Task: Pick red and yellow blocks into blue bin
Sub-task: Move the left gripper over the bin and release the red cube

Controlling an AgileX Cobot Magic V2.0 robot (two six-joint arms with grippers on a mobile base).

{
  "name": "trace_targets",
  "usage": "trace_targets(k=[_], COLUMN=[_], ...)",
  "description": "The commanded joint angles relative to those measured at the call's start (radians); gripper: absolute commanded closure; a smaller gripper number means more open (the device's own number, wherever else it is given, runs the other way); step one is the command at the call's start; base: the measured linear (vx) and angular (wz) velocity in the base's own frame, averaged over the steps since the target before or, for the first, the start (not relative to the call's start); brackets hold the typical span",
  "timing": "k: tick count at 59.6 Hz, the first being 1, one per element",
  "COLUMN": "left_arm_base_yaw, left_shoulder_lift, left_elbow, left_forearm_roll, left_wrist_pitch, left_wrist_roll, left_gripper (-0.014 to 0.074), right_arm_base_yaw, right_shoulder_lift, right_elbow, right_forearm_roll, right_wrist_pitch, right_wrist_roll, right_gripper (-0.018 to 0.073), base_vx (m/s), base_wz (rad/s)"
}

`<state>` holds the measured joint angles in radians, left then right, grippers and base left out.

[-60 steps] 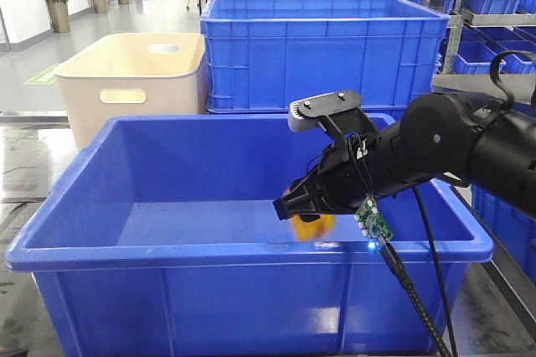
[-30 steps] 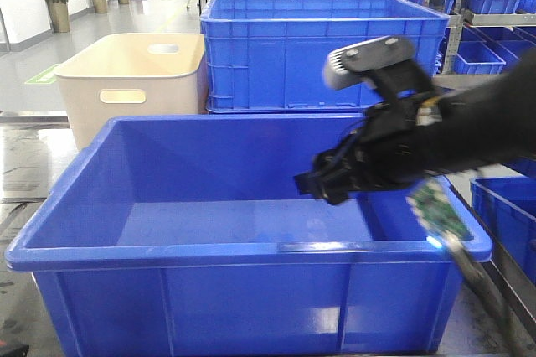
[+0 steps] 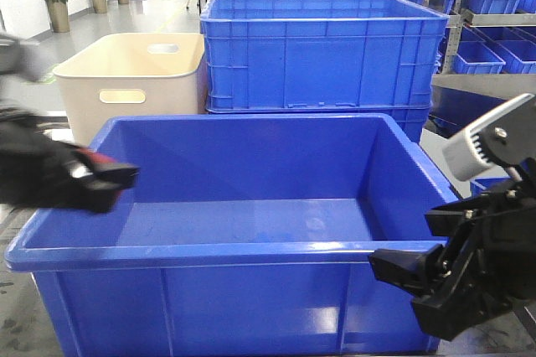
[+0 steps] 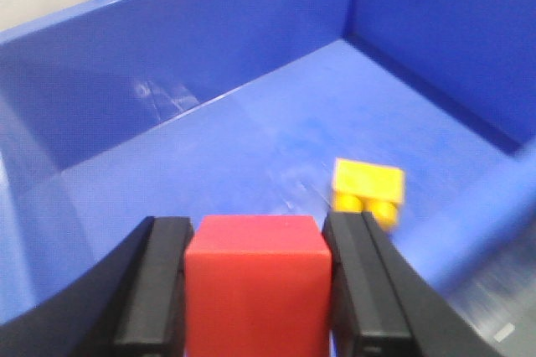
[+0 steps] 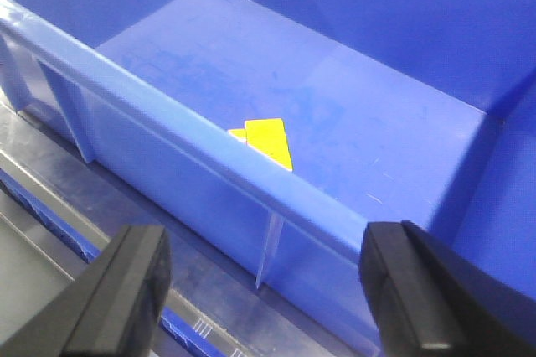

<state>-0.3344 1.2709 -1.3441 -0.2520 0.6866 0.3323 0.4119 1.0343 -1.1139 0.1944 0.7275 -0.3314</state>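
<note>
Red cube sits clamped between the left gripper fingers, over the blue bin's left rim; released too soon, it may strike the rim and bounce out. Yellow brick already lies inside. Right gripper, fingers spread and empty, hangs outside the front wall.

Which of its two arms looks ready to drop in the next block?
The left. Its gripper is shut on the red cube and is over the blue bin. The yellow brick already lies inside, and the right gripper is open, empty and outside the rim.
</note>
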Motion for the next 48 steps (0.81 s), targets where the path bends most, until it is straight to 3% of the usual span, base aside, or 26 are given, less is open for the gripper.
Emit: trace_targets(k=[1, 13, 29, 39, 48], left_arm_base_yaw=[-0.005, -0.005, -0.005, -0.005, -0.005], left_shoulder_lift=[0.080, 0.280, 0.303, 0.238, 0.135], left_elbow=[-0.103, -0.225, -0.236, -0.240, -0.240], left_forearm_roll=[-0.026, -0.025, -0.031, -0.033, -0.033], left_wrist_pitch=[-0.104, -0.086, -0.084, -0.056, 0.037], left_wrist_roll=[0.008, -0.001, -0.003, -0.003, -0.004], left_gripper=[0.0351, 0.0297, -0.0003, -0.0034, -0.0026], right_arm_base_yaw=[-0.003, -0.003, -0.003, -0.003, -0.003], right_shoulder_lift=[-0.021, -0.018, -0.018, -0.018, -0.018], right_elbow=[-0.023, -0.023, -0.023, -0.023, -0.023], right_forearm_roll=[0.002, 0.000, -0.003, -0.003, -0.003], right_wrist_pitch=[-0.083, -0.090, -0.089, -0.089, -0.075], right_wrist_roll=[-0.006, -0.007, -0.007, -0.006, -0.005], right_gripper=[0.0039, 0.0039, 0.0039, 0.0039, 0.0039], base_vx=[0.00, 0.00, 0.00, 0.00, 0.00], base_wz=[0.00, 0.00, 0.00, 0.00, 0.00])
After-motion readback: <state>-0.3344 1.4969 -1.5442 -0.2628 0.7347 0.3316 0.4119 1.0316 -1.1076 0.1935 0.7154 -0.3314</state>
